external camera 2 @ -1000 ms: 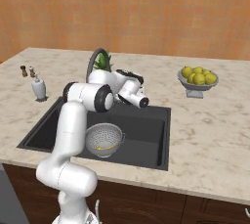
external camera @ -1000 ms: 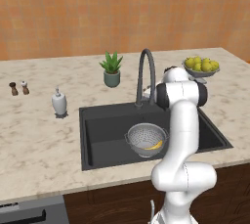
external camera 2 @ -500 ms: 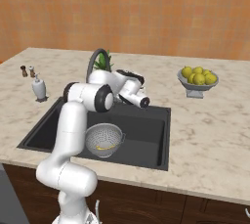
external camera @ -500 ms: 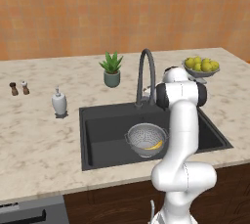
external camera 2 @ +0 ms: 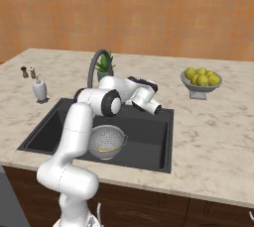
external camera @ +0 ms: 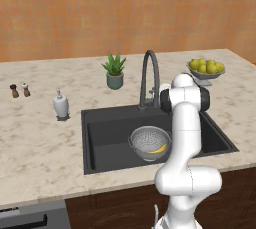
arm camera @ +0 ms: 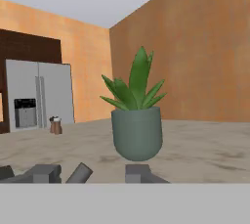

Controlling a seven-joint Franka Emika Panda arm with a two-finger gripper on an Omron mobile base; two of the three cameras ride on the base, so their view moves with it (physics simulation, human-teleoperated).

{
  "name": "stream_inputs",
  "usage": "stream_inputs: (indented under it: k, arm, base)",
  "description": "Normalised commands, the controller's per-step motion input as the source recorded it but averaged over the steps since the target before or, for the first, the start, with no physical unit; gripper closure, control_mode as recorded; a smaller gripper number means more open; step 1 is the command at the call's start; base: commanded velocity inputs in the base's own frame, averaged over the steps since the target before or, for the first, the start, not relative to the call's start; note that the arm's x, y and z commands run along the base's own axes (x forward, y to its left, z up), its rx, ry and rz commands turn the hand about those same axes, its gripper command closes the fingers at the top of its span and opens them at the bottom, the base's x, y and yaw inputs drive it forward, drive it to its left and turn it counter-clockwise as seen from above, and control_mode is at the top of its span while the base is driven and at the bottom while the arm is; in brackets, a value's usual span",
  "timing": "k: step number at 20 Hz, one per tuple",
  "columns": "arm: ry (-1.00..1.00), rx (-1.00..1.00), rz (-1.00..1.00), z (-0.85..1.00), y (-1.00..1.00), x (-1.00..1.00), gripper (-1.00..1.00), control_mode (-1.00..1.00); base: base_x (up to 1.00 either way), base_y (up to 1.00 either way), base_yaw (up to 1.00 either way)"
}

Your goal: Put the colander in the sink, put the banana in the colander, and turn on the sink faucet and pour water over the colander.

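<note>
The colander (external camera: 149, 142) sits inside the sink (external camera: 100, 138), toward its front, with the banana (external camera: 158, 149) lying in it; the sink faucet (external camera: 150, 76) rises at the sink's back edge, its arch reaching over the basin; the claw (arm camera: 88, 173) is held low beside the faucet base, facing the plant pot (arm camera: 136, 133) near the bench's (external camera: 35, 138) back edge; whether its fingers are spread or closed I cannot tell.

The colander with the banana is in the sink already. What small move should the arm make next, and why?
Probably ease the gripper toward the small lever at the sink faucet base. The banana lies in the colander inside the sink, no water runs, and the hand view looks past the faucet base at the potted plant.
</note>
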Motion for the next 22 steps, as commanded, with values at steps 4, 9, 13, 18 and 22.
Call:
stream_inputs:
  k: [4,9,13,18,22]
  arm:
    - [0.0,0.0,0.0,-0.26,-0.75,0.3,1.0,-1.0]
    - [0.08,0.0,-0.05,-0.1,-0.65,0.24,1.0,-1.0]
    - [0.15,-0.02,-0.16,0.02,-0.46,0.04,1.0,-1.0]
    - [-0.01,-0.13,-0.24,0.09,-0.05,-0.37,1.0,-1.0]
    - [-0.19,-0.4,-0.29,0.06,0.08,-0.6,1.0,-1.0]
  base:
    - [0.0,0.0,0.0]
    - [0.0,0.0,0.0]
    - [0.0,0.0,0.0]
    - [0.0,0.0,0.0]
    - [0.0,0.0,0.0]
